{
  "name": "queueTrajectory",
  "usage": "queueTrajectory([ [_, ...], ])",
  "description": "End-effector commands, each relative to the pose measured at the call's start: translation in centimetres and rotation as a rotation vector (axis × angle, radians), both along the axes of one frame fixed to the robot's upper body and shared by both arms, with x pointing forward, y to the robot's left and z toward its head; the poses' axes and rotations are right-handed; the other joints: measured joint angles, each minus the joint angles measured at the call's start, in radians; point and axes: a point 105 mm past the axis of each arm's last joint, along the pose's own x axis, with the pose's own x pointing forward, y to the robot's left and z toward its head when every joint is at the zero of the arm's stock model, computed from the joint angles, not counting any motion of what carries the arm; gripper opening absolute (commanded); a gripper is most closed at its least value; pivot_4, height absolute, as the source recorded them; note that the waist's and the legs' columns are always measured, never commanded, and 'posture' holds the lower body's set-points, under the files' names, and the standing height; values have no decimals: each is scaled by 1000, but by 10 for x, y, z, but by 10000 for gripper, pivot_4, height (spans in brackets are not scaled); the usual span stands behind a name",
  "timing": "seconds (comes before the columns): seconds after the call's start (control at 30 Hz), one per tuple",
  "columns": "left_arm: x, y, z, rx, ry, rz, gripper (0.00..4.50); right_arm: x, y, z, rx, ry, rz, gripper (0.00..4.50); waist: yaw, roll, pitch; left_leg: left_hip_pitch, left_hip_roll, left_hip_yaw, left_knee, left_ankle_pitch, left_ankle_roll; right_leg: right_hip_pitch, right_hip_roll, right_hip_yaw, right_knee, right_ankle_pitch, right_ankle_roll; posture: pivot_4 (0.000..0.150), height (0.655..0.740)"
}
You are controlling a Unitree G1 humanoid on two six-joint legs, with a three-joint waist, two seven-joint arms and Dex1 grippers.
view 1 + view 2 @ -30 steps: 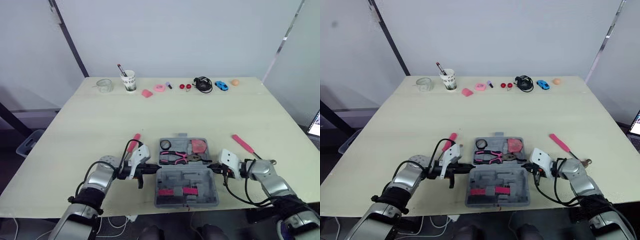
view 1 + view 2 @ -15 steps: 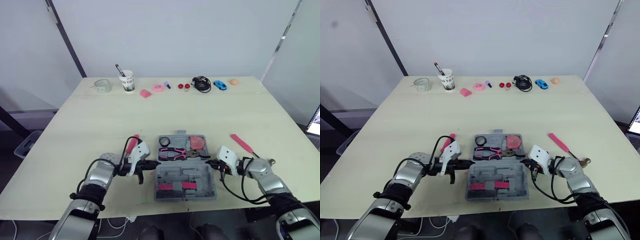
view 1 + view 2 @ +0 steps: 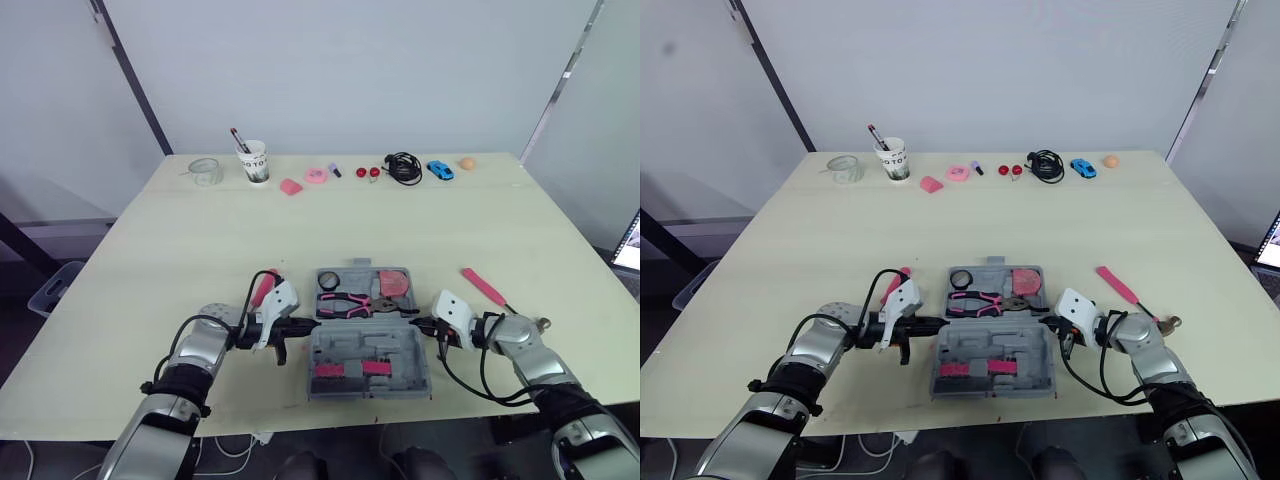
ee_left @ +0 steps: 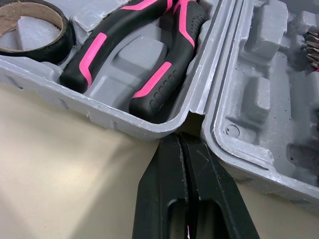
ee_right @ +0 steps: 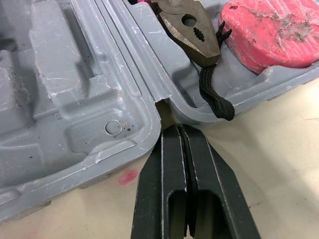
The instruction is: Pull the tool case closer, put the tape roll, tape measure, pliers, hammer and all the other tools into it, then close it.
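The grey tool case [image 3: 370, 345] lies open near the table's front edge. Its far half holds the black tape roll [image 3: 328, 281], the pink-handled pliers [image 3: 350, 302] and the red tape measure [image 3: 396, 284]. My left gripper [image 3: 300, 327] is shut, its tips at the left end of the hinge [image 4: 192, 117]. My right gripper [image 3: 418, 323] is shut too, touching the right end of the hinge [image 5: 160, 102]. The pink-handled hammer [image 3: 485, 287] lies on the table right of the case. Another pink-handled tool [image 3: 264, 288] lies left of it, behind my left arm.
Along the far edge stand a glass jar [image 3: 204, 171], a paper cup with a pen [image 3: 254, 161], pink bits [image 3: 291, 186], a black cable [image 3: 404, 167], a blue toy car [image 3: 440, 169] and an orange ball [image 3: 467, 162].
The case's near edge now lies a little farther from the table's front edge, and its near half looks shorter. Both grippers stay shut at the hinge ends.
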Motion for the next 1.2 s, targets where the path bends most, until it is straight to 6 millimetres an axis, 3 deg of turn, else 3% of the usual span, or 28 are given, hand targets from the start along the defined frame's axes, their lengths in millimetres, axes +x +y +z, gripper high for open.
queueTrajectory([
  [0.03,-4,-6,6,-2,-18,-49,812,1,20,17,47,-54,69,172,-2,0,0,0,0,0,0,0,0,0,0,0,0,0,0,1500,7400],
  [0.7,-11,3,-2,26,13,-36,812,11,28,18,50,-90,54,172,-3,0,0,0,1,0,-1,0,0,0,2,1,0,0,0,1500,7400],
  [1.2,-12,1,-4,32,17,-50,812,-3,26,6,23,-20,89,172,-2,0,0,0,1,0,-1,0,0,0,2,1,-1,0,0,1500,7400],
])
